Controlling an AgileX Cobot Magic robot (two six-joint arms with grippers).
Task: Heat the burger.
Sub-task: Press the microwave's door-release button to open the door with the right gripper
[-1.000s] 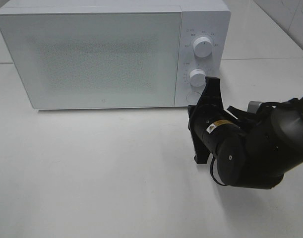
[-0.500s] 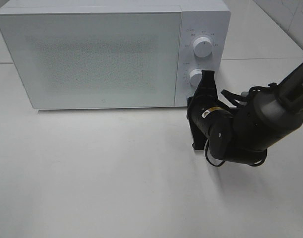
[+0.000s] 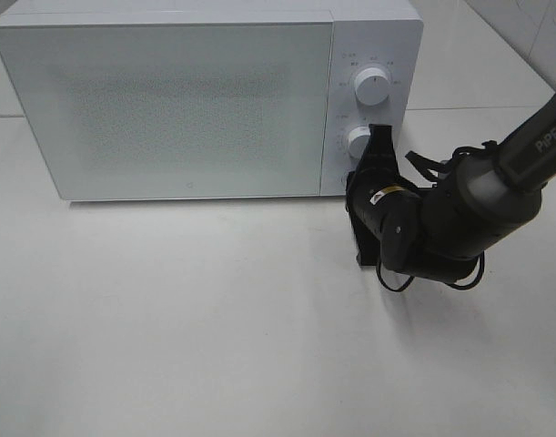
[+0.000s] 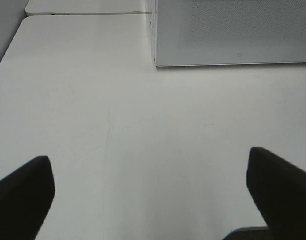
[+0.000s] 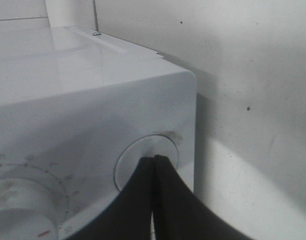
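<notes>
the white microwave (image 3: 168, 100) fills the upper left of the frame on the tabletop (image 3: 168, 319), its frosted door (image 3: 168, 118) shut. the right arm (image 3: 459, 218) reaches in from the right edge. the right jaws are closed, tips together at the round button (image 5: 142, 150) below the lower knob (image 3: 358, 141). the left jaws stand wide open, holding nothing, over bare tabletop near the microwave's front. the burger shows in no view, so its place cannot be told

White tabletop (image 3: 168, 319), pale tiled wall (image 3: 546, 27), soft even light
</notes>
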